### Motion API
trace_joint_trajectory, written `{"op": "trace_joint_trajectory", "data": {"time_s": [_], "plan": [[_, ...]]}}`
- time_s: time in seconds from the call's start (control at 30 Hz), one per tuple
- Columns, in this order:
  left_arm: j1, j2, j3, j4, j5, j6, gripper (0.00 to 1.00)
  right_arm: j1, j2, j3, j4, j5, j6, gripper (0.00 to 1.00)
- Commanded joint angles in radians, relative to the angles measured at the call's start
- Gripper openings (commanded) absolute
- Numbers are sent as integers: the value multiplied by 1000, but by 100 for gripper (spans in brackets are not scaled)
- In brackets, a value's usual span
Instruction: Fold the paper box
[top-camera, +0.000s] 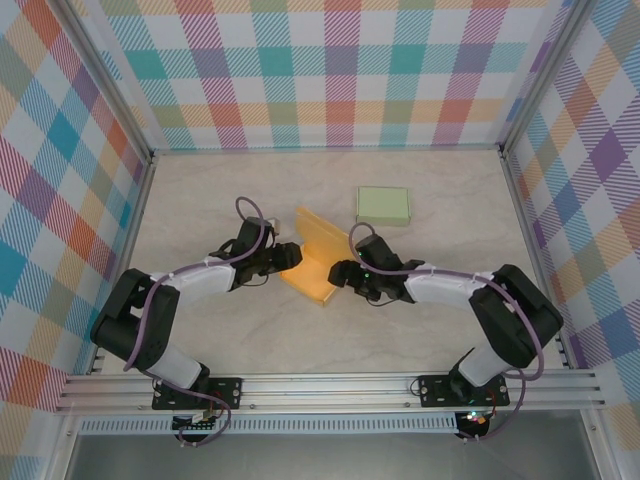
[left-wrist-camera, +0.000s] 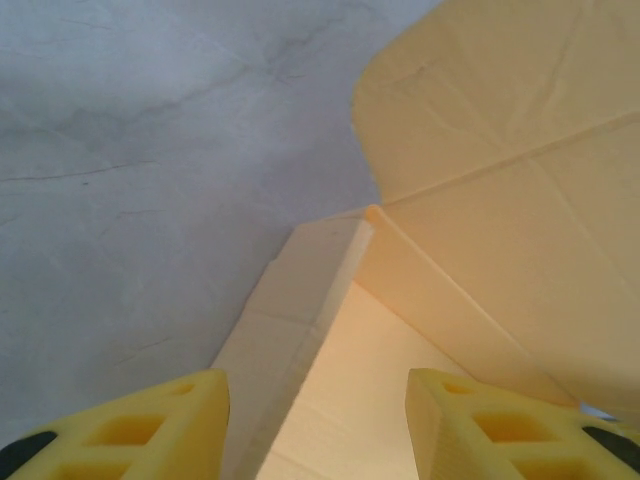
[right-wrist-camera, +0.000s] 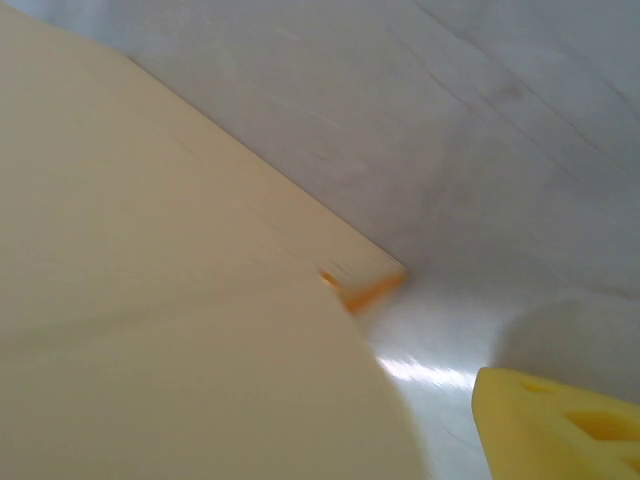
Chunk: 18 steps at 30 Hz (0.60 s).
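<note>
On the worktop (top-camera: 200, 330), between both tools: paper box (top-camera: 312, 262), half folded. Left tool (top-camera: 289, 258) half open astride side flap (left-wrist-camera: 300, 290), not yet pinching; right tool (top-camera: 336, 271) wide, empty. Next, probably: pinch flap, fold inward.

Half-folded orange paper box (top-camera: 312, 262) on a pale marbled table (top-camera: 220, 200), left gripper (top-camera: 283, 258) at the box's left side, right gripper (top-camera: 340, 272) at its right edge, flat green box (top-camera: 383, 205) beyond it, apart
</note>
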Motion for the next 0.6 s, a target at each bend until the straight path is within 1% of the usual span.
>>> {"op": "trace_joint_trajectory", "data": {"time_s": [0.0, 0.2, 0.37, 0.43, 0.57], "plan": [[-26, -33, -38, 26, 24, -38, 50, -8, 46, 72, 35, -10, -67, 78], [-76, -140, -121, 23, -52, -115, 50, -51, 85, 133, 9, -7, -159, 78], [-134, -222, -196, 67, -109, -205, 50, -102, 135, 191, -22, -42, -249, 79], [-159, -252, -212, 69, -149, -230, 50, -126, 155, 209, -38, -61, -266, 80], [-170, -321, -237, 56, -199, -258, 50, -161, 138, 208, -71, -88, -294, 81]]}}
